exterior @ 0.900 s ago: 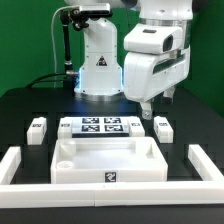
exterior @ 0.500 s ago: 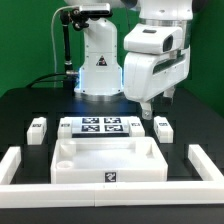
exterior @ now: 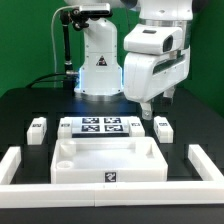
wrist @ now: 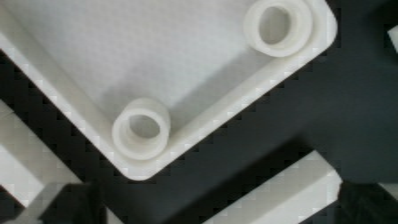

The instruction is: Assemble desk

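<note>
Exterior view: tabletop (exterior: 80,170) lies lengthwise left-right.

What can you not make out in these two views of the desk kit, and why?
1. Exterior view: four leg blocks show; their far sides are out of sight.
2. Exterior view: the tag on the tabletop panel is too small to read.
3. Wrist view: blurred; frame edges cut the panel to one end.
</note>
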`<action>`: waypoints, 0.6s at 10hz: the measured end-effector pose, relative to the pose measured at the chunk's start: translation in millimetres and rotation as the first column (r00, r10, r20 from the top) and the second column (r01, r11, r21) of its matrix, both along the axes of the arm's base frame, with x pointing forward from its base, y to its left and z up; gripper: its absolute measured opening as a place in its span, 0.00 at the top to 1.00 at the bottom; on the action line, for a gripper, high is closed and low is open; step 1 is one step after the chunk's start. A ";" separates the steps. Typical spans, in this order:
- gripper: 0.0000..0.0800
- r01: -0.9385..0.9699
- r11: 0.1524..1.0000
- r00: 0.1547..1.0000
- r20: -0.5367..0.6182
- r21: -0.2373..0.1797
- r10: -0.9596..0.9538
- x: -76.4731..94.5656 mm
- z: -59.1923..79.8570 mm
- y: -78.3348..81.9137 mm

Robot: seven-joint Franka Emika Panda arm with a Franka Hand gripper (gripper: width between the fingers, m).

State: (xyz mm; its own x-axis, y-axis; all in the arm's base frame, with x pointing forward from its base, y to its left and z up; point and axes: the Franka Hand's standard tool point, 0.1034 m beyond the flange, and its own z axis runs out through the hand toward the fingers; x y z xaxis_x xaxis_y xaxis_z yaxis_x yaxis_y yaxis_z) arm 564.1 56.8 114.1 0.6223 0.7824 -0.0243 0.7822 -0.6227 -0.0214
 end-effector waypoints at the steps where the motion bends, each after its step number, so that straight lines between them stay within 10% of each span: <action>1: 0.19 0.000 1.000 1.000 0.000 0.000 0.000 -0.1 -0.1 0.0; 6: 0.19 -0.235 0.972 0.972 -0.019 0.005 0.236 -35.7 -9.9 -39.8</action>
